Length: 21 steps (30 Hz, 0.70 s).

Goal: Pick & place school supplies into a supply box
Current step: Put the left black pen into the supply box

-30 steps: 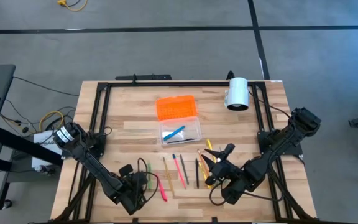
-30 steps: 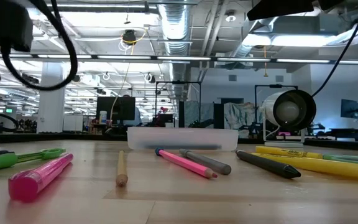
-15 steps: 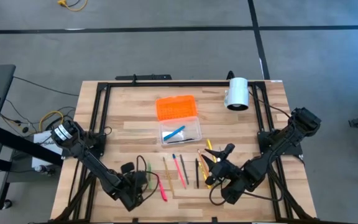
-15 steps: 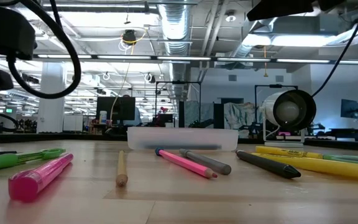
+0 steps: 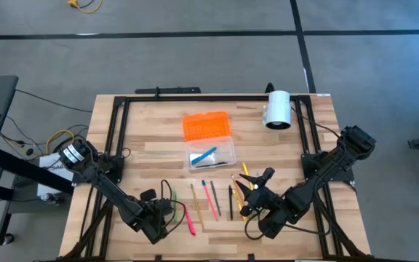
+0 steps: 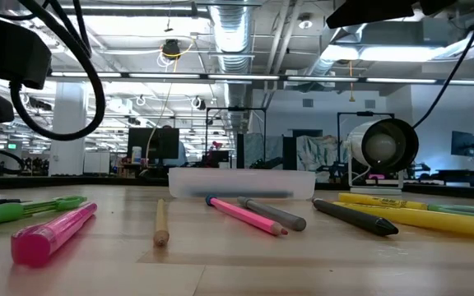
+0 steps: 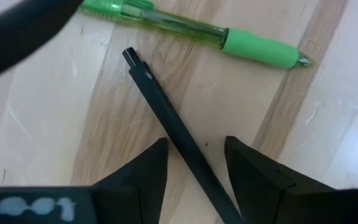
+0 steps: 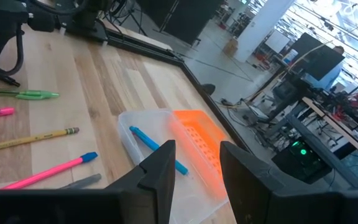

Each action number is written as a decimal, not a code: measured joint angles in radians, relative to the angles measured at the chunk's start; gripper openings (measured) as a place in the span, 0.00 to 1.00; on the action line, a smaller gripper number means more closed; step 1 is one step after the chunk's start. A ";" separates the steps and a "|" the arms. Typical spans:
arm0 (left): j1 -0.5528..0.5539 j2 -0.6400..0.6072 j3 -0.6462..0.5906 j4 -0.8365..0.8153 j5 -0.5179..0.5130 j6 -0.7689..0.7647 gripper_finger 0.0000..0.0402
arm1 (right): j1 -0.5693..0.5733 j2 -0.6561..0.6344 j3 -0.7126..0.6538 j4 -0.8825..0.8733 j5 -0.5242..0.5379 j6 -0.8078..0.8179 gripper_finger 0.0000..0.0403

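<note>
Several pens and pencils lie in a row near the table's front edge, among them a pink highlighter [image 5: 192, 230] and a pink pencil [image 5: 206, 193]. My left gripper [image 5: 157, 209] points down, open, at the row's left end. Its fingers [image 7: 145, 171] stand on either side of a black pen [image 7: 166, 115] that lies flat on the wood, and a green pen [image 7: 197, 31] lies just beyond it. The clear supply box [image 5: 211, 154] holds a blue pen [image 8: 157, 148], and its orange lid [image 5: 207, 125] lies against its far side. My right gripper [image 8: 196, 149] hangs open above the row's right end.
A white cylinder [image 5: 277, 109] lies at the table's far right corner. A black frame [image 5: 115, 124] runs along the table's far, left and right edges. Yellow and black pens [image 6: 385, 215] lie under my right arm. Bare wood lies between the row and the box.
My left gripper has turned a little about its wrist over the black pen. The pens and the box have not moved.
</note>
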 joint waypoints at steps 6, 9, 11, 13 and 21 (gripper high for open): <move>0.000 -0.001 0.000 -0.009 0.038 -0.014 0.34 | 0.000 0.000 0.000 0.000 -0.022 0.000 0.30; 0.000 -0.001 0.001 -0.011 0.049 -0.008 0.29 | 0.000 0.000 0.000 0.000 -0.028 -0.001 0.30; -0.001 -0.002 0.001 -0.012 0.051 -0.006 0.25 | 0.000 0.000 0.000 0.000 -0.029 -0.001 0.30; -0.002 -0.002 0.001 -0.013 0.053 -0.006 0.22 | 0.000 0.000 0.000 0.000 -0.029 -0.001 0.30; -0.006 -0.002 0.002 -0.020 0.029 0.020 0.14 | 0.000 0.000 0.000 0.000 -0.029 -0.002 0.30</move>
